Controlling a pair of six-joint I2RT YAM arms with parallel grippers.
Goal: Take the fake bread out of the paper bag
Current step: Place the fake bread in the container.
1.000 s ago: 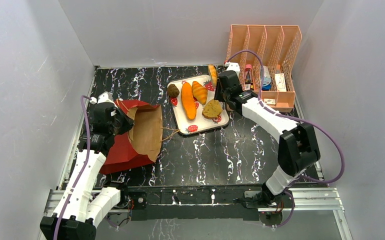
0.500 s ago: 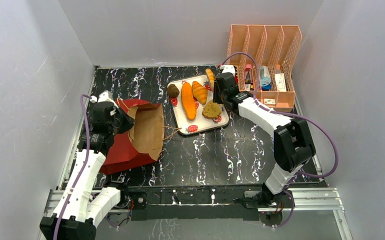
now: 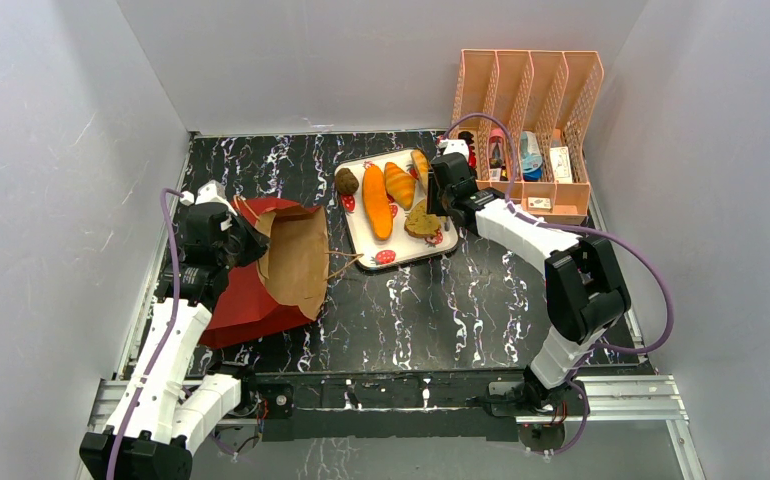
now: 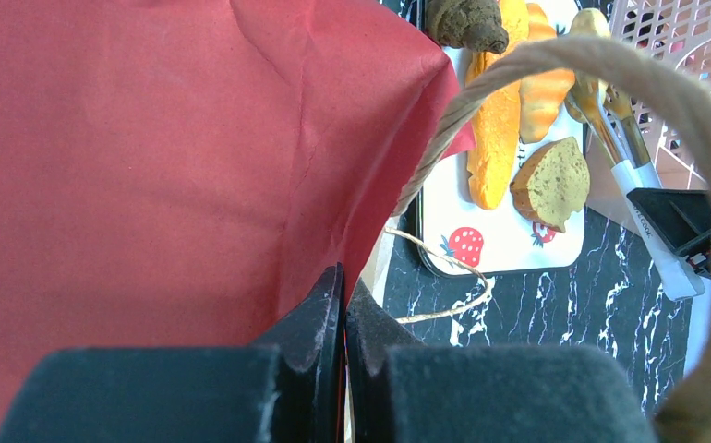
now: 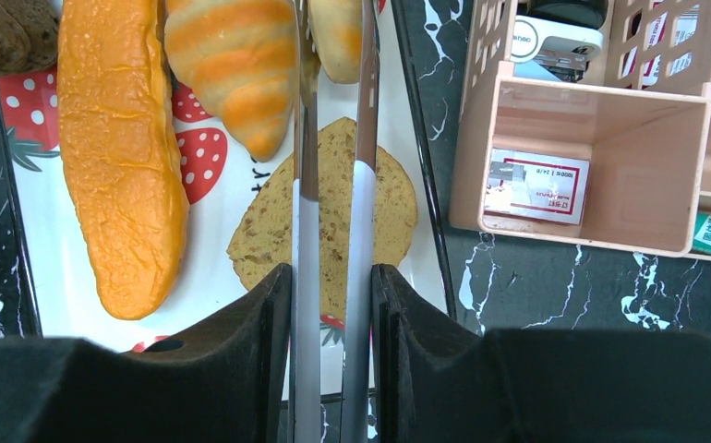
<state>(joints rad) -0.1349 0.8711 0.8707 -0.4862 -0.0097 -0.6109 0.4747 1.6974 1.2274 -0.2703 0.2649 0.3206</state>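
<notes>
Black marble table (image 3: 411, 310), seen from above: the paper bag (image 3: 271, 270) lies on its side at the left, red half toward the near-left, kraft half and mouth facing right. The left gripper (image 4: 344, 295) is clenched on the bag's red edge, fingers pressed together w/ the paper btwn them. A twine handle (image 4: 555, 65) arcs across the left wrist view, close to the lens.

The fake bread is out of the bag, laid on a strawberry-print tray (image 3: 363, 240) just right of the bag's mouth, at the table's far centre. On it, left to right: a dark round roll (image 3: 346, 181) at the far-left corner, a long orange baguette (image 3: 376, 200), a ridged croissant (image 3: 398, 184), and a tan slice (image 3: 423, 218) toward the near-right.

The right gripper (image 5: 333, 286) reaches over the tray's right side, jaws clamped on metal tongs (image 5: 363, 185), whose two blades run nearly parallel above the slice. At the tong tips sits a small tan-orange loaf (image 5: 338, 28), pinched btwn the blades just beside the croissant; it is cut off by the top of the wrist view, so whether it touches the tray is hard to tell. The bag's inside is visible from the top view.

A pink mesh rack (image 3: 526, 80) w/ small boxes stands at the far right, just beside the tray.
</notes>
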